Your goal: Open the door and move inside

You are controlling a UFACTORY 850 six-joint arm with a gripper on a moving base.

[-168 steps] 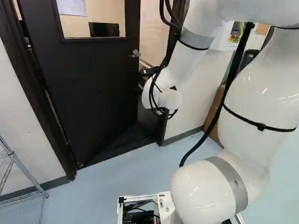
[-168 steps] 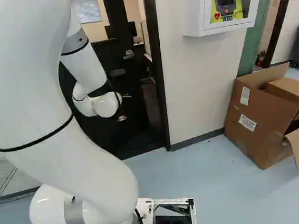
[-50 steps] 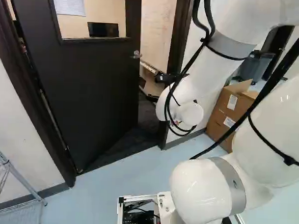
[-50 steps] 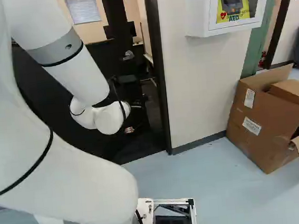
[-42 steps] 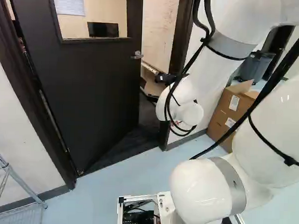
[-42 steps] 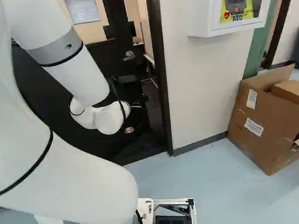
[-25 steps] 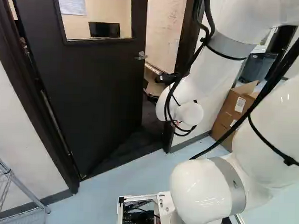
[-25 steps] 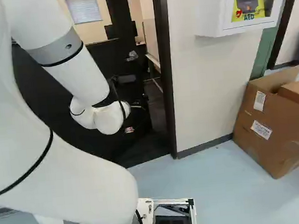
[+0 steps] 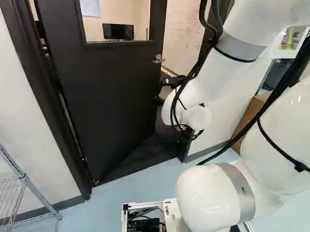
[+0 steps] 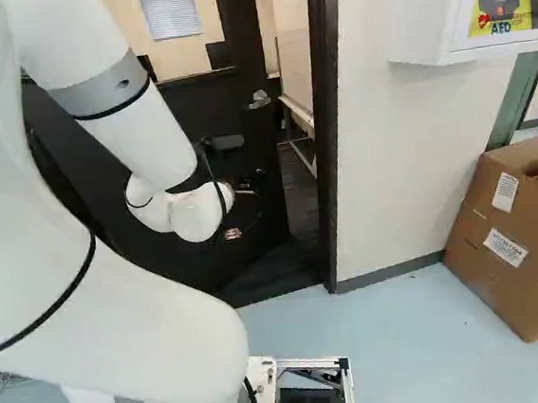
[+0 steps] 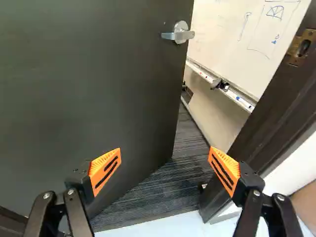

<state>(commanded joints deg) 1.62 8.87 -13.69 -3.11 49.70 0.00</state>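
The dark door (image 9: 107, 94) stands ajar, swung into the room beyond, with a glass pane in its upper part. Its silver lever handle (image 11: 178, 33) sits near the free edge, ahead of the gripper and touched by neither finger. Between that edge and the dark door frame (image 10: 329, 129) is a gap showing dark carpet (image 11: 173, 182). My gripper (image 10: 233, 233) is mostly hidden behind the white wrist in the right base view. In the wrist view the gripper (image 11: 165, 160) is open wide, nothing held, its fingers short of the door and frame.
A cardboard box (image 10: 511, 235) and a white wall cabinet (image 10: 451, 12) are right of the doorway. A wire shelf (image 9: 22, 193) stands left of it. Inside are a whiteboard (image 11: 237, 39) and a monitor (image 9: 118, 31).
The base has moved: doorway, box and shelf shift rightward in the base views. Earlier, the arm's wrist shifted lower, and rightward in the left base view; since then the arm has held its pose.
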